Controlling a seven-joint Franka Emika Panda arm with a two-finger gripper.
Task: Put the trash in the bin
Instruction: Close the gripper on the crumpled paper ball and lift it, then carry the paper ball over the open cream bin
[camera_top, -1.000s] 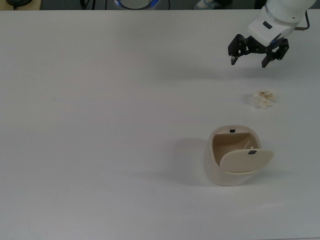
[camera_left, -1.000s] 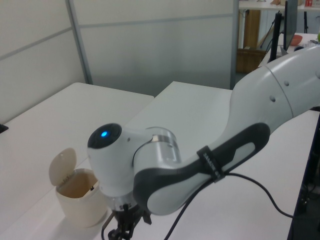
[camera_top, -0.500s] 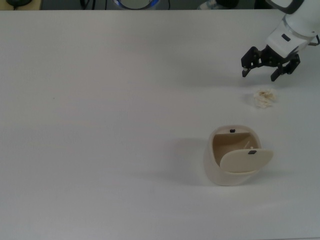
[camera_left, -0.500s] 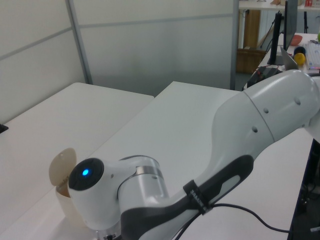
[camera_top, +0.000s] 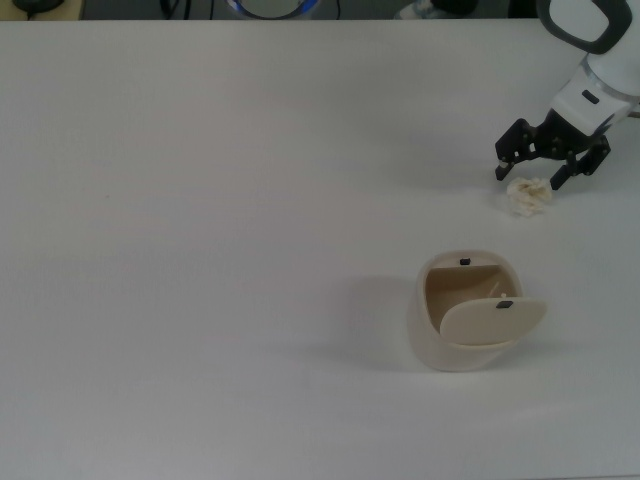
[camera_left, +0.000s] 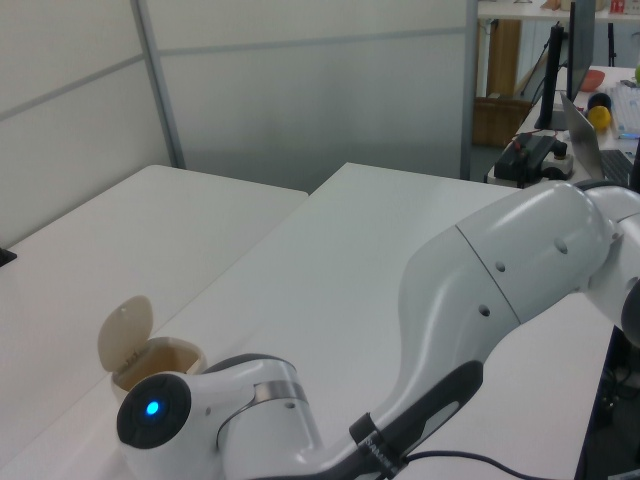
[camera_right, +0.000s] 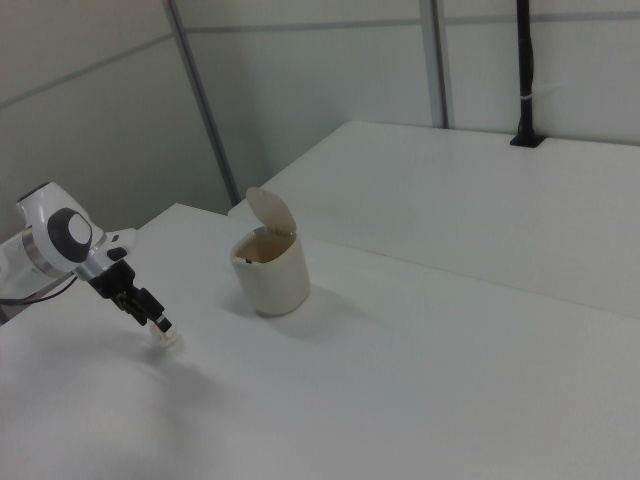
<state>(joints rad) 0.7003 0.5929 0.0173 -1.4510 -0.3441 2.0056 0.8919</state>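
Trash (camera_top: 527, 196) lies on the white table (camera_top: 220, 200), near the top view's right edge, a small off-white crumpled wad w/ faint tan spots. In the right view it shows as a pale lump (camera_right: 166, 339) on the table just under the fingertips. Gripper (camera_top: 528, 178) sits right over it, fingers spread wide, one tip on each side of the wad's upper edge in the top view; whether they touch it can't be told. Nothing held betw. the fingers. White arm (camera_top: 590, 60) comes in from the top view's upper right corner; in the right view it reaches in from the left edge, gripper (camera_right: 158, 322) angled down at the wad.

Bin (camera_top: 462, 312) stands upright below the trash in the top view, apart from it, lid (camera_top: 494, 320) swung open, tan inside visible w/ two small dark marks. Right view: bin (camera_right: 271, 270) is to the right of gripper & trash, lid (camera_right: 269, 212) tipped up. Left view: arm (camera_left: 480, 330) fills the foreground, blue light on a joint, bin (camera_left: 152, 357) partly behind it; trash & gripper hidden there
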